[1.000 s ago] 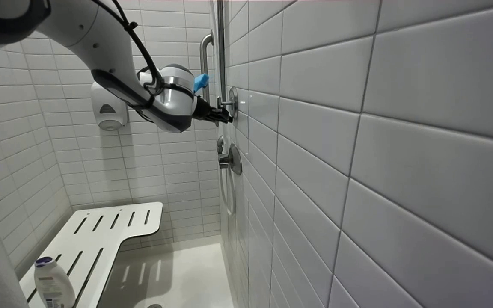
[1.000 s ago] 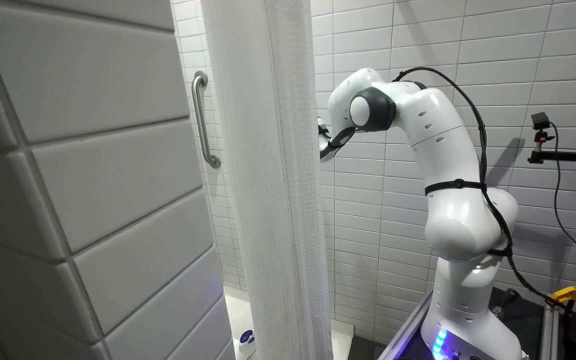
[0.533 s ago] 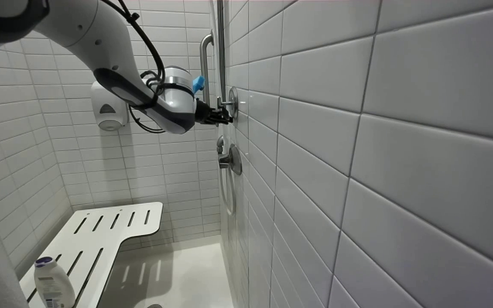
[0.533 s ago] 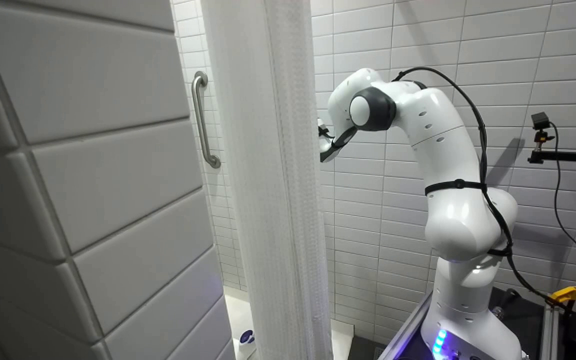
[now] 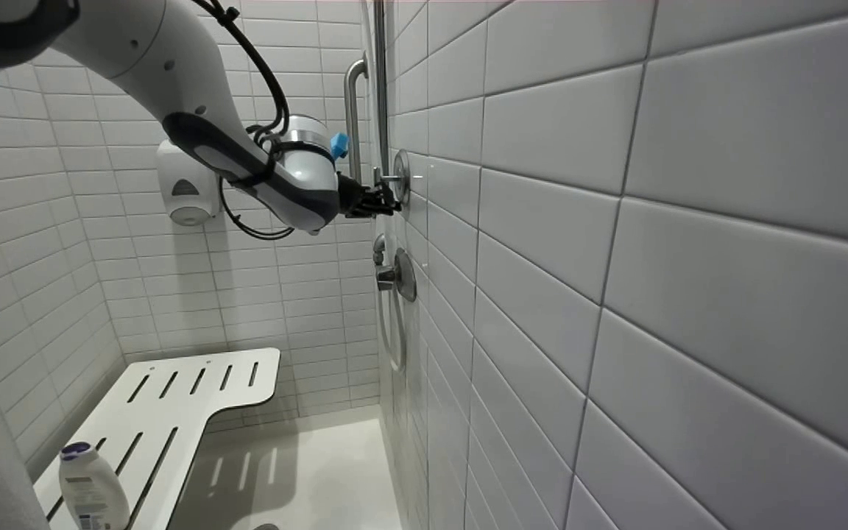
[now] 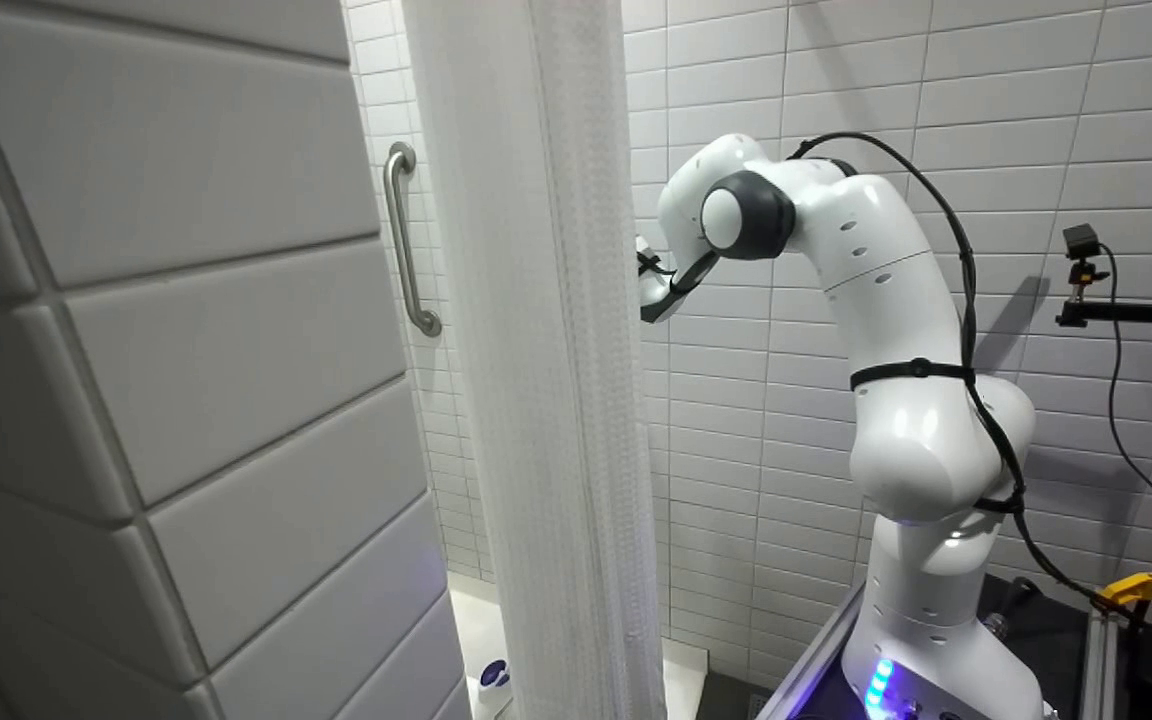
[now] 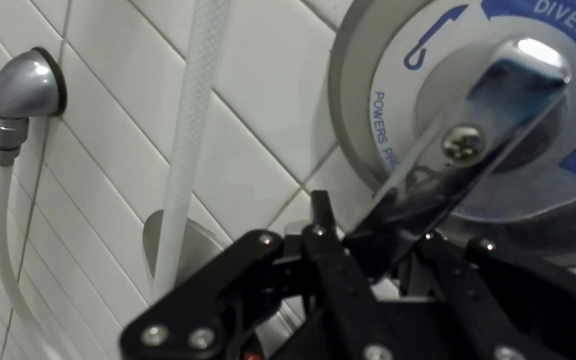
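In the wrist view a chrome lever [image 7: 460, 142] crosses a round diverter plate [image 7: 358, 95] with blue markings. My black gripper [image 7: 375, 227] has its jaws partly apart, on either side of the lever's lower end. The lever slants between them and fills most of the gap. A thin strip of tile shows beside the left fingertip [image 7: 322, 205]; the other tip is largely hidden. Whether both sides press on the metal I cannot tell. In an exterior view the gripper [image 5: 394, 205] reaches the upper wall plate [image 5: 401, 173]. A shower curtain [image 6: 556, 350] hides it in an exterior view.
Below is a second valve [image 5: 404, 274] with a hose [image 5: 394, 335]. A grab bar [image 5: 352, 110] and a vertical rail [image 5: 380, 81] stand close behind the gripper. A white bottle [image 5: 93, 489] stands on the slotted bench [image 5: 218, 397]. A soap dispenser [image 5: 187, 184] hangs behind the arm.
My wrist has turned and dipped a little, its blue piece shifting left and down. The cable loop under the forearm hangs lower. The fingertips stay at the upper plate.
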Robot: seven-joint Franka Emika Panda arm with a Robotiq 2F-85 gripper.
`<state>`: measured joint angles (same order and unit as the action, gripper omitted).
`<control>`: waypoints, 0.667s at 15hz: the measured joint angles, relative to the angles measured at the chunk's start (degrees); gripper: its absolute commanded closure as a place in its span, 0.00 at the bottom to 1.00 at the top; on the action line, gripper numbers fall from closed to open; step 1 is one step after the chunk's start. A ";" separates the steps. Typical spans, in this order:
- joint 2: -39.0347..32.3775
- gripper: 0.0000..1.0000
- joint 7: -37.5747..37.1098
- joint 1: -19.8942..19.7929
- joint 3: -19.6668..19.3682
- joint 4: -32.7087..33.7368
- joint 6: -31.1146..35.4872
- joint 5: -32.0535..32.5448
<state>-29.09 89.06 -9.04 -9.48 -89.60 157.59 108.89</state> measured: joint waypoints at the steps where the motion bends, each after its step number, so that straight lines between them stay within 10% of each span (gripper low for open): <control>1: 0.23 0.94 0.35 0.00 -0.06 -0.32 -0.01 0.47; 10: 1.88 0.94 3.29 0.01 -0.42 -2.62 -1.51 1.28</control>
<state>-27.21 92.36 -9.03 -9.89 -92.22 156.07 110.17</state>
